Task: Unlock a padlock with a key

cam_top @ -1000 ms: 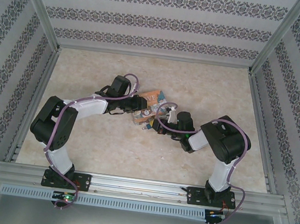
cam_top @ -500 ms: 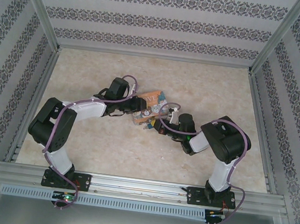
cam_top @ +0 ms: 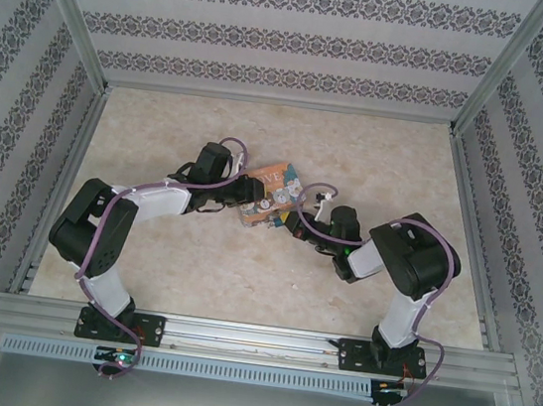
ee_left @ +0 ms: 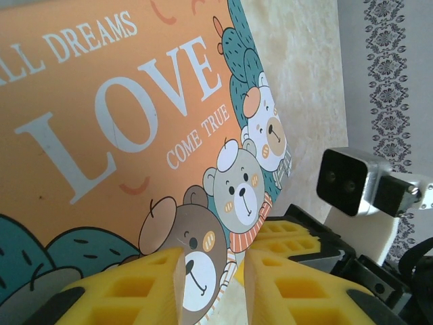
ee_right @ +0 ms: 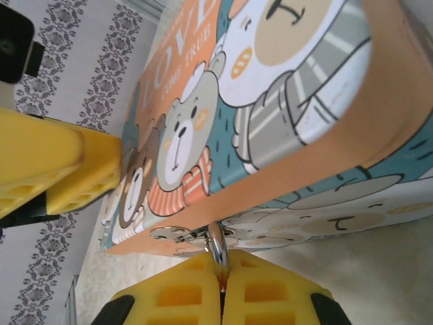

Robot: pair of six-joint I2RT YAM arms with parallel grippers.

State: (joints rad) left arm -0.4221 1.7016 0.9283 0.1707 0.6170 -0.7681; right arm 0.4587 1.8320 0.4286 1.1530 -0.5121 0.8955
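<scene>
The orange "LOVE" tin (cam_top: pixel 273 189) with cartoon bears lies mid-table between my two arms. My left gripper (cam_top: pixel 249 193) is part open over the tin's lid: in the left wrist view its yellow jaws (ee_left: pixel 213 284) straddle the lid's bear corner (ee_left: pixel 196 271). My right gripper (ee_right: pixel 221 288) is shut on a shiny metal loop (ee_right: pixel 216 245) at the hasp (ee_right: pixel 172 233) on the tin's front side (ee_right: pixel 379 196). That loop looks like the padlock's shackle. The padlock's body is not in view. The key is out of view. The left fingers (ee_right: pixel 47 162) show at the tin's far end.
The pale stone-patterned tabletop (cam_top: pixel 210 135) is ringed by an aluminium frame (cam_top: pixel 254 339) and patterned walls (cam_top: pixel 293 41). The right arm's wrist camera (ee_left: pixel 348 181) sits close beside the left fingers. Open tabletop lies behind and to both sides of the tin.
The right gripper and forearm have shifted slightly right and away from the base. The left arm has shifted only slightly. Both jaw openings are unchanged.
</scene>
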